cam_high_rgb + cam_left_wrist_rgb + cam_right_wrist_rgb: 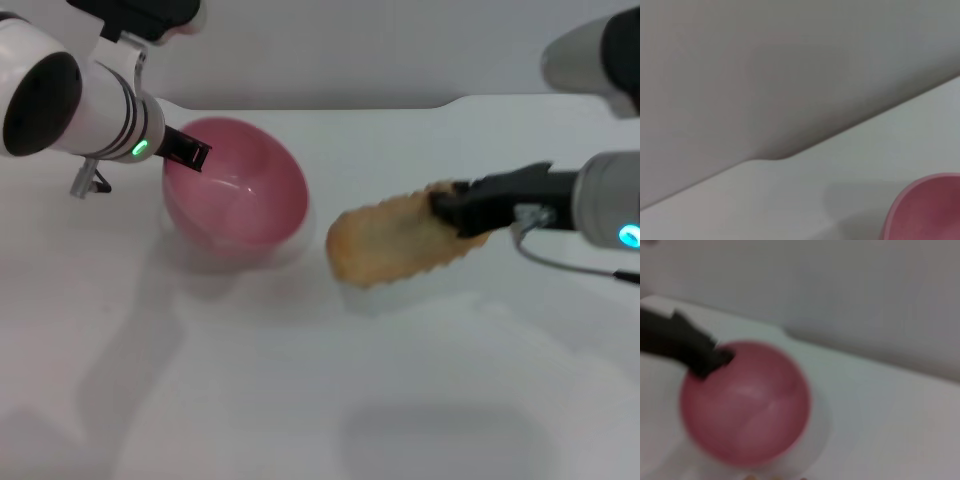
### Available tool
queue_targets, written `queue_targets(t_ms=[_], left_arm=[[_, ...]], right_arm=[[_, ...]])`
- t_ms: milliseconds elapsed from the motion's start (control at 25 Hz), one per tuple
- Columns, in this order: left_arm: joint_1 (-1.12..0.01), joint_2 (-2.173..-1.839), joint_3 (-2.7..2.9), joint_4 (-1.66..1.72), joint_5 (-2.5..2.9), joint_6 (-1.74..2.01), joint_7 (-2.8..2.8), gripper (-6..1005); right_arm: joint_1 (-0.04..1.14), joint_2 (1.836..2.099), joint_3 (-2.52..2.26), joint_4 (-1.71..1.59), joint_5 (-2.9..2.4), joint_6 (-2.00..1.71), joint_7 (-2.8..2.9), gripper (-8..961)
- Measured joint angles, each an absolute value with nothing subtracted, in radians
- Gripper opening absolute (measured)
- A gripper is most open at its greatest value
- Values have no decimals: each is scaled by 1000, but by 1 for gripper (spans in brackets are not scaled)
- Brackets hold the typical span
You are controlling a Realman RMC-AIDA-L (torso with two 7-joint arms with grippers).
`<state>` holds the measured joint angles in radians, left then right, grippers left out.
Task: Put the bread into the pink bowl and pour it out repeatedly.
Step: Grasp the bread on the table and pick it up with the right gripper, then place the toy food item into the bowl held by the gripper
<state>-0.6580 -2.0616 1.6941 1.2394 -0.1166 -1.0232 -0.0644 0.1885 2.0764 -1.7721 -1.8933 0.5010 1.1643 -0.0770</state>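
The pink bowl (pixel 238 192) is held open side up at the left of the white table, its glossy inside facing up; it also shows in the left wrist view (pixel 927 207) and the right wrist view (pixel 746 402). My left gripper (pixel 188 150) is shut on the bowl's upper left rim; its black fingers show in the right wrist view (pixel 695 347). My right gripper (pixel 458 212) is shut on the right end of the bread (pixel 395 242), a pale tan loaf with a ridged edge, held well above the table right of the bowl.
The white table (pixel 300 380) has a notched back edge (pixel 450 103) against a grey wall. The bread's shadow lies under it on the table.
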Motion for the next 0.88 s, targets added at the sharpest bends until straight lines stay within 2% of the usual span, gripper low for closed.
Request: queue_targets(t_ms=[320,880], left_arm=[[-646,-2064,1738,1256,-171,-1031,-62,131],[-666,-2068,1796,1280,-233,-1006,-60,133]], right_arm=[[206,2074,-1709,-1946,427,1166,-73,181],[344,2074,-1718,-1739,404,1102,-79,154]])
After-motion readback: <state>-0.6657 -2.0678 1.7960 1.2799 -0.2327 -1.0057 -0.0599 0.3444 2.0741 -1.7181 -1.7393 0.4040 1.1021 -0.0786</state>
